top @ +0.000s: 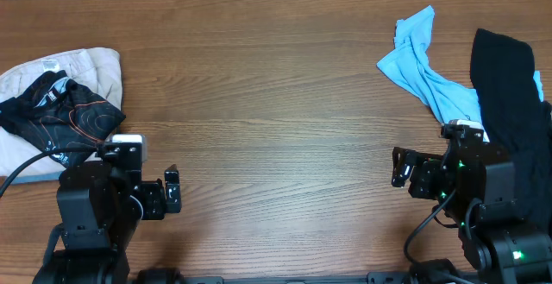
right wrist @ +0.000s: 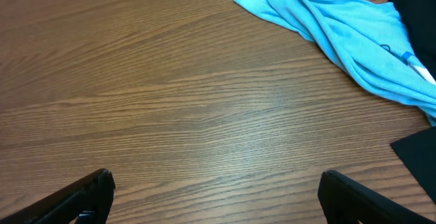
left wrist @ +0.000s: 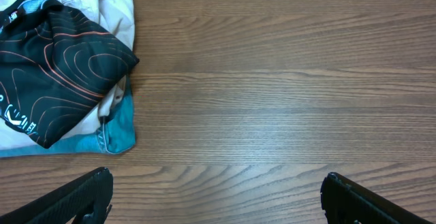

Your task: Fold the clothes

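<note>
Fabric this thin should, we judge, weigh almost nothing, go limp wherever it is lifted and slide a little over what lies under it. We would therefore pinch the jersey (left wrist: 61, 67) at an outer edge or corner, taking care to catch only its top layer and not the cream cloth (top: 90, 64) beneath. It lies crumpled on top of that cream cloth, covering its nearer part. It is black, traced with fine orange contour lines and some white lettering, and its folds hide its outline. Our left gripper (left wrist: 216, 180) hovers just off the cream cloth's near edge, jaws spread wide and empty. Our right gripper (right wrist: 214, 178), well apart from the cream cloth, is likewise wide and holds nothing.
</note>
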{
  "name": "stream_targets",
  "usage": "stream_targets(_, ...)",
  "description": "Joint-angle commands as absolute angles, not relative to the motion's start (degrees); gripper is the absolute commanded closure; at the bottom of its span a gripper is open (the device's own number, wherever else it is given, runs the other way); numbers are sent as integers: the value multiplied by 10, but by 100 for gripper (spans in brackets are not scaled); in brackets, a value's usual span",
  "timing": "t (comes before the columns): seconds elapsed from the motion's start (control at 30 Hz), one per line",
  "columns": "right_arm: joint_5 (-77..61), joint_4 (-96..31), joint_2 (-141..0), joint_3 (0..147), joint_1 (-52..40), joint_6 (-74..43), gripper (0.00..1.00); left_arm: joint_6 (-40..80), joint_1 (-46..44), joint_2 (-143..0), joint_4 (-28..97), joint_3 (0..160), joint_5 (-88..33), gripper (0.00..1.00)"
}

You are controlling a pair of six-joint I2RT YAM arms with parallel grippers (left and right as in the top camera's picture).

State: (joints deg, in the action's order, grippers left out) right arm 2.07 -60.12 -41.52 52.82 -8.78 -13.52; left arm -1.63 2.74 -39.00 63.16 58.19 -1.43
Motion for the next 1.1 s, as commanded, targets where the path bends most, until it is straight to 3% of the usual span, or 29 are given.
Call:
stream_targets(0.0,29,-602,-413,525,-90,-138,0,-9,30,-389,632,575,-10,0)
stream_targets(0.47,29,-602,-401,524,-89,-138,0,-9,30,-389,632,575,-10,0)
stream_targets(0.73,30,-642,-318,515,-89,-118,0,-9,30,-389,632,575,-10,0)
stream_targets(1.07,29,-464,-104,325,-86,-74,0,-9,30,-389,632,575,-10,0)
